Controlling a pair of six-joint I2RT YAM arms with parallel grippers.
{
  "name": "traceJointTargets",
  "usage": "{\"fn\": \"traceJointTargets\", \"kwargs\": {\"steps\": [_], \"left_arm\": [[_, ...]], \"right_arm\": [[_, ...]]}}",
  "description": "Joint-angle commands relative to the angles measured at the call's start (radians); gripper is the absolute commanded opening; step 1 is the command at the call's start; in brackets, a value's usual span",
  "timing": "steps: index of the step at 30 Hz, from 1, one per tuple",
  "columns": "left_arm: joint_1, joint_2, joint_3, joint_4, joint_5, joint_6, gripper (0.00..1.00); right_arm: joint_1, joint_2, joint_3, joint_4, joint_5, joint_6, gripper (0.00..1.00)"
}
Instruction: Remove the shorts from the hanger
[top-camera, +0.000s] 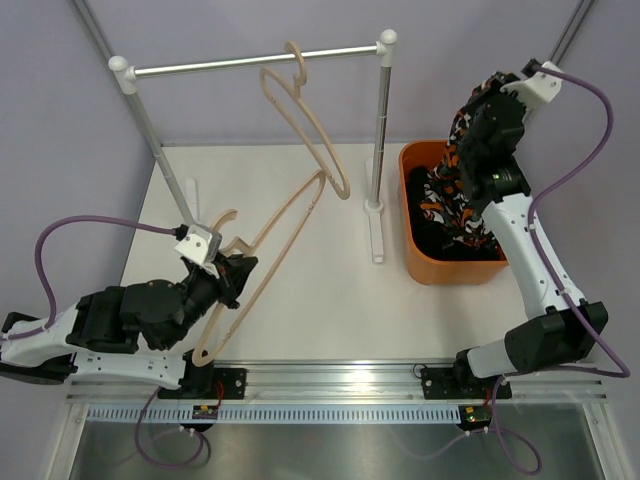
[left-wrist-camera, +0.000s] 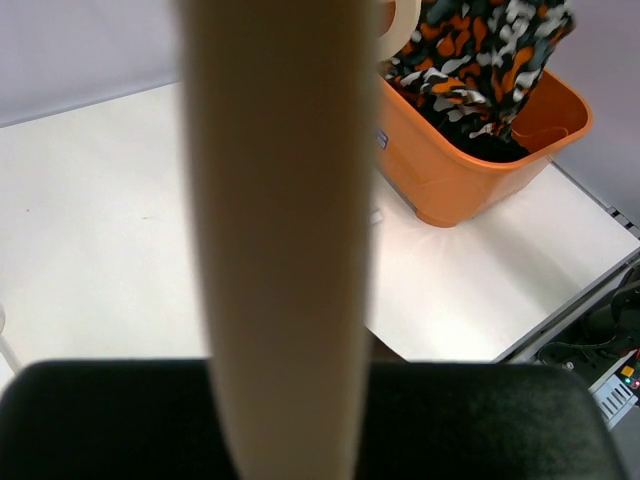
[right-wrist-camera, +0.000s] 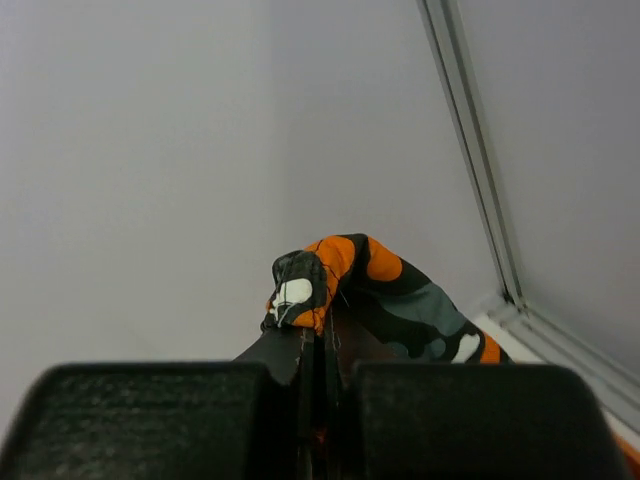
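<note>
Right of frame, the right gripper, clamped on the patterned shorts, holds them over the orange bin — black pair inside. Lower left, the left gripper grips the bare hanger. Likely next — release into the bin.

Part of the bench and of the orange bin is hidden by a blurred hanger down the centre of the left wrist view. Low in the right wrist view, the patterned shorts are cut off by the right pincer.
</note>
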Motion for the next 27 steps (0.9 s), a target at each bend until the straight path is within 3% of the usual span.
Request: {"fn": "traceJointTargets", "kwargs": {"steps": [1,4,8,13,19,20,24,27], "left_arm": [[-0.004,-0.029,0.053,0.017,-0.032,-0.02,0.0],[-0.004,-0.045,0.084,-0.002,-0.055,-0.023,0.0],[-0.004,-0.055,0.171,-0.03,-0.092,-0.014,0.0],[-0.004,-0.034,0.269,-0.062,-0.14,0.022,0.0],[-0.004,0.026,0.374,-0.095,-0.249,0.039,0.0],[-0.003,0.032,0.377,-0.09,-0.272,0.043,0.0],[-0.003,0.089,0.424,-0.099,-0.338,0.091,0.0],[-0.003,0.178,0.513,-0.157,-0.381,0.108,0.0]], "right_arm": [[-0.014,-0.092,-0.135,-0.166,0.002,0.202,0.0],[-0.017,-0.103,-0.255,-0.331,-0.024,0.356,0.0],[-0.017,-0.143,-0.532,-0.332,-0.099,0.5,0.0],[-0.016,-0.224,-0.724,-0.341,-0.156,0.63,0.03],[-0.017,-0.386,-0.823,-0.373,-0.161,0.64,0.5],[-0.017,-0.408,-0.815,-0.386,-0.159,0.631,0.65],[-0.017,-0.512,-0.758,-0.45,-0.188,0.569,0.9],[-0.016,-0.606,-0.709,-0.49,-0.233,0.528,0.99]]}}
